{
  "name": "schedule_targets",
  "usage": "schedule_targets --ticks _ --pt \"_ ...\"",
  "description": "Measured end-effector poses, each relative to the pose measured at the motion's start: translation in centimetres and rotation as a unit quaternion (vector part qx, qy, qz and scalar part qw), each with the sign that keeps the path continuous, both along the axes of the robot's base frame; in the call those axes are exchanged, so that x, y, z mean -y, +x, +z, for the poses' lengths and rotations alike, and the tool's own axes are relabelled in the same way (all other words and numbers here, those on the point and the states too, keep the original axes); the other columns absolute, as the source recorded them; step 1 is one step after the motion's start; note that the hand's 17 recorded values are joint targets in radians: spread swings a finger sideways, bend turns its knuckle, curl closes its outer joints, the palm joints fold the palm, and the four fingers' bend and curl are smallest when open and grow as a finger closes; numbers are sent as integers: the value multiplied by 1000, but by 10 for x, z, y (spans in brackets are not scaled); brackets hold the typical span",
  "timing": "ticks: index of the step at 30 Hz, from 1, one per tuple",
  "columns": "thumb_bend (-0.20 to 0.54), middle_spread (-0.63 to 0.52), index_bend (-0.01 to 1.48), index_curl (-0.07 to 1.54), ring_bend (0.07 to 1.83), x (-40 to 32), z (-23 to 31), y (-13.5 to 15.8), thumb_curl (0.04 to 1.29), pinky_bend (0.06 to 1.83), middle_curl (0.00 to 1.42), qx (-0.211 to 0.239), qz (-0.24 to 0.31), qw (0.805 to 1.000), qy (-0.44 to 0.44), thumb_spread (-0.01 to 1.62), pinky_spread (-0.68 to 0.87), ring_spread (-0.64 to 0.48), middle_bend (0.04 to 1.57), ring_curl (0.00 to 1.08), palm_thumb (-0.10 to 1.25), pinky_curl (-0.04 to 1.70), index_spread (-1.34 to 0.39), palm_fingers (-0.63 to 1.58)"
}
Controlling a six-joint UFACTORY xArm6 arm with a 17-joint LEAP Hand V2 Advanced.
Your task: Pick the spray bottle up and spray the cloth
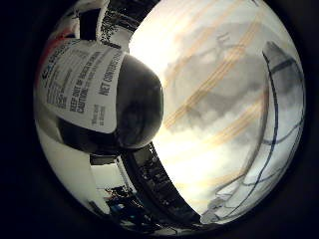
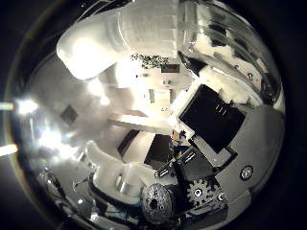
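Against my palm sits the bottle (image 1: pixel 107 94), dark body and label filling the little-finger view, with the striped cloth (image 1: pixel 224 99) beyond it. Only the thumb view shows my hand (image 2: pixel 211 143), fingers (image 2: pixel 110 175) pale and translucent.

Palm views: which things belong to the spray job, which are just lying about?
Job:
- spray bottle, dark body with a white label, close against the palm
- cloth, pale with tan stripes, spread beyond the bottle
- hand, fingers pale and translucent

Lying about:
- nothing else can be told apart
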State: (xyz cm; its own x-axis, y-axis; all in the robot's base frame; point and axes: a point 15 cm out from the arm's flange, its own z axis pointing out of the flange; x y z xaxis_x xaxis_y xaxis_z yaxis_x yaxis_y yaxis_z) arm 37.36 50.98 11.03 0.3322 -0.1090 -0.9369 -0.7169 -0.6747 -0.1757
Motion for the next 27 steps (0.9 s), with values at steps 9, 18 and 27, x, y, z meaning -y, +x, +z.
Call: schedule_targets --ticks 9,18,27 --pt "-16 -51 1197 691 1456 4 -12 1 765 983 584 -12 -6 1000 -5 958 -188 -143 1372 600 1020 1305 -159 1193" --pt "-18 -46 1189 695 1421 1 -29 -11 760 980 582 -24 2 1000 -14 964 -204 -149 1368 595 987 1261 -148 1186" --pt "-36 -29 753 628 1340 2 -31 -12 732 937 518 -25 3 1000 -16 752 -296 -113 1138 528 863 1024 -179 954"
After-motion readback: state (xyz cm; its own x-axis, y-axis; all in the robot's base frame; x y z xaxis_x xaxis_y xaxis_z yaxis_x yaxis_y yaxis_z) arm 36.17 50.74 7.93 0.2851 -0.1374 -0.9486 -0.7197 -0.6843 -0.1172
